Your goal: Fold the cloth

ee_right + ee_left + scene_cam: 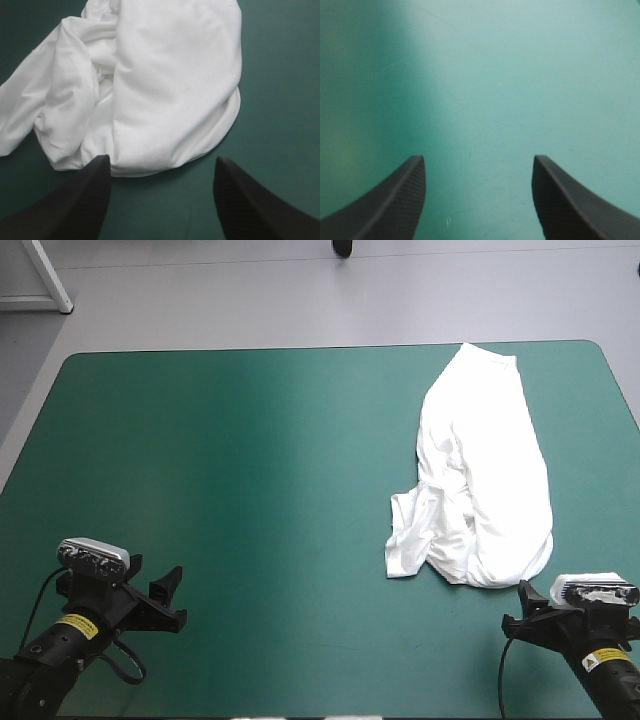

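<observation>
Left tool (479, 158), right tool (162, 158), both agape.

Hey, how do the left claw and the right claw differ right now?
The left claw has only bare teal-green cover ahead; the right claw faces the crumpled white T-shirt. The left claw sits at the cover's near left, far from the T-shirt; the right claw is just short of it. Both are open, holding nothing.
</observation>
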